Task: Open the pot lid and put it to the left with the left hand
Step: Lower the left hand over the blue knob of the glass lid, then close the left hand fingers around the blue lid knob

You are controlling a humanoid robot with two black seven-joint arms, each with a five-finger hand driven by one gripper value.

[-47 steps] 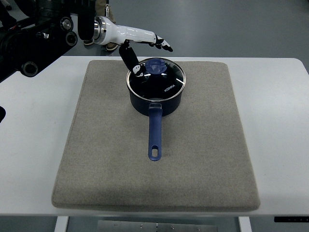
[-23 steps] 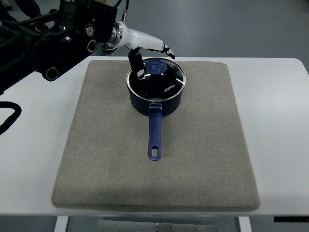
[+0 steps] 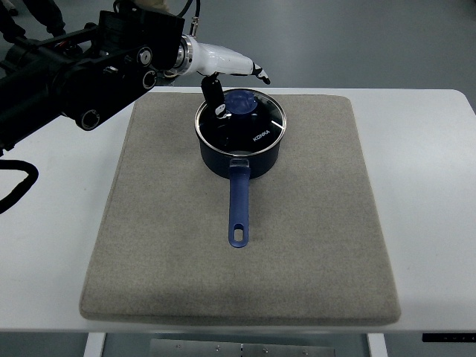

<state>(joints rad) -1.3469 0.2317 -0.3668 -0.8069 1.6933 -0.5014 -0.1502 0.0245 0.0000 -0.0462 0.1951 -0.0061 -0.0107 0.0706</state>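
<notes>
A white table [image 3: 439, 186] is standing on a grey-blue floor, and a large grey felt mat [image 3: 149, 245] is covering most of its top. Toward the far side of the mat a dark blue pot [image 3: 239, 152] is sitting, its long blue handle [image 3: 238, 204] pointing back toward the near edge. The glass lid [image 3: 256, 126] is lying flat on the pot, closed, with a round blue knob [image 3: 241, 103] at its middle and some white lettering on the glass to the right of the knob.

The left arm [image 3: 82, 74], a bulky black assembly with round joints, is reaching in from the upper left corner and crossing the far left corner of the table. A black cable [image 3: 18, 182] is looping at the left edge. At the arm's end the left hand [image 3: 227, 71] is hovering over the far rim of the pot. Its white fingers [image 3: 249, 69] are stretching out to the right above the back of the lid, while the black thumb [image 3: 213, 95] is angling downward over the lid, just left of the knob. The hand is looking open, with thumb and fingers spread apart and nothing clasped between them; whether the thumb is actually touching the glass I cannot tell.
</notes>
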